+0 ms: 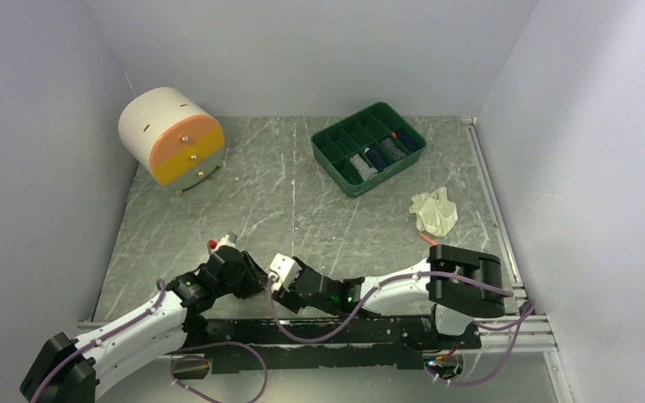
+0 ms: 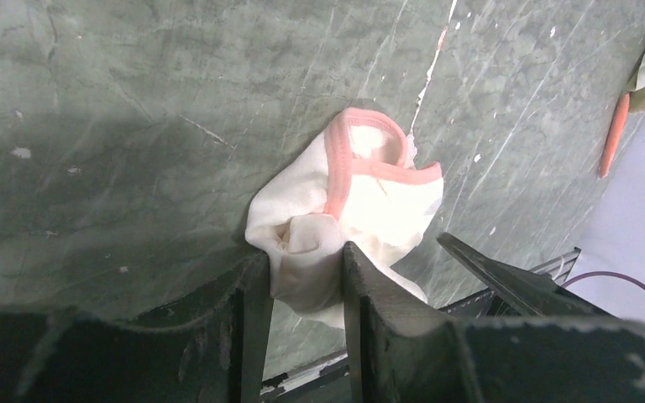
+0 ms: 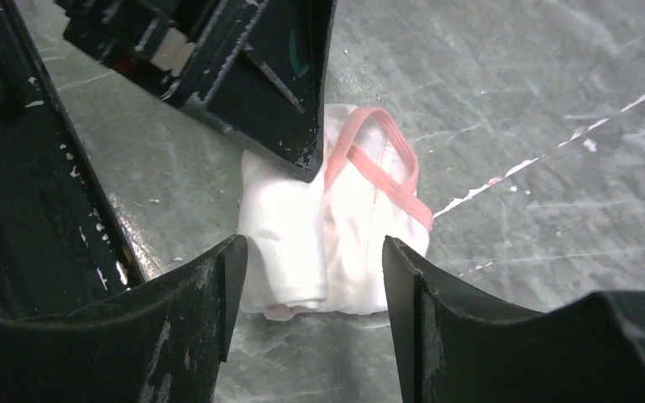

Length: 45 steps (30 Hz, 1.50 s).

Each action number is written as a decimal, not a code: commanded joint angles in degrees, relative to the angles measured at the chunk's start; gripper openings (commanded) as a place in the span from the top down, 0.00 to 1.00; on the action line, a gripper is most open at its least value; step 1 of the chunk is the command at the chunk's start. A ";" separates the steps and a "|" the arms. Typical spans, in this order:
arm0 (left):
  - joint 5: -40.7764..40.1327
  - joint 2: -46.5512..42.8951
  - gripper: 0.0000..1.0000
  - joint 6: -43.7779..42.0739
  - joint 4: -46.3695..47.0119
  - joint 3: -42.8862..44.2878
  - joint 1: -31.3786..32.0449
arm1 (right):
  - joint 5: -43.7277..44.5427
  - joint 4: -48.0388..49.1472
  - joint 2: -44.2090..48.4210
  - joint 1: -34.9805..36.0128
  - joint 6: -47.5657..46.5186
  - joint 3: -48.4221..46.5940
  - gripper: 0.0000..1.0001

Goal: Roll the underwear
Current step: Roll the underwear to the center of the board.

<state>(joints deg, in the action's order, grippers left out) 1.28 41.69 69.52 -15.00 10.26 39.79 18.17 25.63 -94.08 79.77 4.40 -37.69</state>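
Top view: illumination was even and diffuse, falling from overhead. Only soft, shallow shading lay on the bench (image 1: 302,201) under the arms and beside the drum (image 1: 170,136). The walls read a flat pale blue-grey. Focus was sharp throughout.

Left wrist view: the underwear (image 2: 361,197) was well exposed, its white cloth keeping its folds and shading, and the pink trim kept its colour. A broad soft shadow darkened the bench at lower left. The left jaws were near-black and soft in focus.

Right wrist view: the cloth was bright but kept its folds and shading. The right jaws in the foreground were blurred and underexposed. Bench scratches were crisp.
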 commanded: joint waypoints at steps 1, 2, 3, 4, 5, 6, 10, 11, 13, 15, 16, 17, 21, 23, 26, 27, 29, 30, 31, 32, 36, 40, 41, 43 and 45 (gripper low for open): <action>-2.87 -0.15 0.60 -1.86 -7.30 -0.37 0.02 | 4.77 6.27 3.17 1.73 -8.17 1.51 0.37; -2.80 -0.12 0.60 -1.74 -7.32 -0.41 0.01 | 4.53 6.57 3.05 2.11 -8.63 1.65 0.38; -2.78 -0.09 0.60 -1.60 -7.24 -0.49 0.00 | 4.39 7.39 2.99 2.52 -9.42 2.14 0.40; -2.77 -0.04 0.60 -1.63 -7.11 -0.50 -0.01 | 4.70 8.81 3.01 3.25 -10.51 2.84 0.41; -2.82 0.10 0.60 -1.54 -6.99 -0.51 0.00 | 5.00 10.97 3.22 3.87 -11.61 3.94 0.42; -2.86 0.32 0.60 -1.50 -7.04 -0.44 0.02 | 4.18 12.91 3.55 4.19 -12.69 4.99 0.43; -2.66 1.47 0.60 -1.63 -5.64 -0.61 0.01 | -0.98 15.34 4.20 4.26 -14.88 6.38 0.44; -2.73 1.78 0.60 -1.65 -5.64 -0.53 0.02 | -0.91 15.19 3.96 4.26 -14.64 6.18 0.44; -3.09 1.98 0.60 -1.75 -6.32 -0.19 0.02 | -1.01 15.71 3.12 4.26 -14.95 6.01 0.44; -3.36 1.90 0.60 -1.68 -7.13 -0.07 0.02 | -1.62 16.13 2.16 4.31 -15.97 5.63 0.45; -3.43 1.74 0.60 -1.52 -7.49 -0.19 0.02 | -2.13 16.26 1.55 4.27 -16.79 5.16 0.44; -3.39 1.43 0.60 -1.42 -7.57 -0.35 0.02 | -2.26 16.17 0.93 4.26 -17.38 4.28 0.44; -3.37 0.06 0.59 -1.17 -8.50 -0.76 -0.05 | -2.79 15.61 -2.18 4.27 -19.80 1.48 0.45; -3.39 -0.40 0.59 -1.15 -9.24 -0.77 0.01 | -2.84 14.67 -3.85 4.26 -19.96 0.09 0.46; -3.47 -0.90 0.59 -1.01 -10.05 -0.76 -0.03 | -2.58 13.09 -6.17 4.21 -20.16 -1.64 0.49; -3.43 -1.05 0.58 -1.02 -10.12 -0.83 0.02 | -2.38 12.63 -6.99 4.25 -20.29 -2.05 0.51; -3.24 -1.17 0.58 -0.89 -9.78 -1.01 0.02 | -0.55 11.63 -8.75 4.26 -20.14 -2.52 0.53; -3.07 -1.13 0.58 -0.84 -9.66 -1.11 0.02 | 0.75 11.12 -9.35 4.28 -19.70 -2.46 0.54; -3.04 -1.07 0.58 -0.84 -9.61 -1.12 0.02 | 2.34 11.04 -9.87 4.27 -19.16 -2.22 0.54; -3.03 -0.90 0.58 -0.91 -9.61 -1.12 0.02 | 3.83 11.26 -10.09 4.26 -18.78 -1.66 0.54; -2.76 -0.52 0.58 -0.96 -9.05 -1.24 0.02 | 6.15 10.70 -10.48 4.17 -18.09 0.14 0.57; -2.66 0.76 0.59 -1.44 -8.29 -1.00 -0.03 | 4.59 9.13 -9.87 4.17 -16.24 1.48 0.64; -2.68 1.02 0.59 -1.54 -8.29 -0.83 0.02 | 4.10 8.75 -9.77 4.17 -15.58 1.88 0.64; -2.54 1.58 0.59 -1.68 -8.01 -0.69 -0.04 | 4.13 7.66 -9.68 4.17 -14.33 2.41 0.62; -2.43 1.81 0.59 -1.54 -7.72 -0.68 0.01 | 4.47 6.65 -9.63 4.17 -12.90 2.76 0.56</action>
<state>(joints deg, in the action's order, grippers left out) 0.80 41.43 69.63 -16.60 10.66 39.79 21.06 39.35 -103.50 84.05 -12.58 -37.67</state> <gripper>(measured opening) 0.414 0.406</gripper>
